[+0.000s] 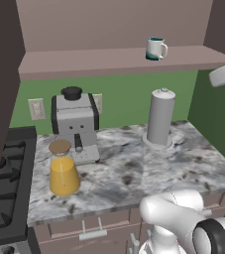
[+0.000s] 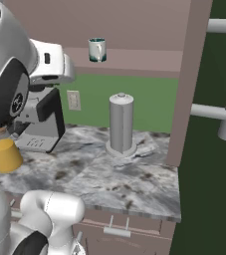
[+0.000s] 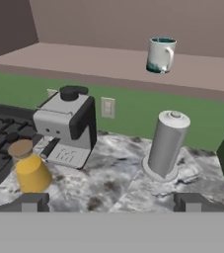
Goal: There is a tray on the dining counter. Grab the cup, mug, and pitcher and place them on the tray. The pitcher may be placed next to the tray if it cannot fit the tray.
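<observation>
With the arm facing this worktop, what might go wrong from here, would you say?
The white-grey mug with teal rim stands high on the pinkish shelf, so a reach might knock it off. The conical glass pitcher of orange liquid sits close beside the grey coffee machine, so the open jaws could bump that.

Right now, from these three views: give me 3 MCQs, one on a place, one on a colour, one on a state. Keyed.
1. Where is the mug?
A. on the shelf above the worktop
B. beside the stove
C. on the coffee machine

2. What colour are the pitcher contents?
A. clear blue
B. orange-yellow
C. dark red

3. How does the gripper stand?
A. shut on the mug
B. shut on the pitcher
C. open, holding nothing

Key:
1 A: it sits on the shelf above the wall.
2 B: the glass body shows orange-yellow.
3 C: in the hand view the fingertips stand wide apart with nothing between.
</observation>
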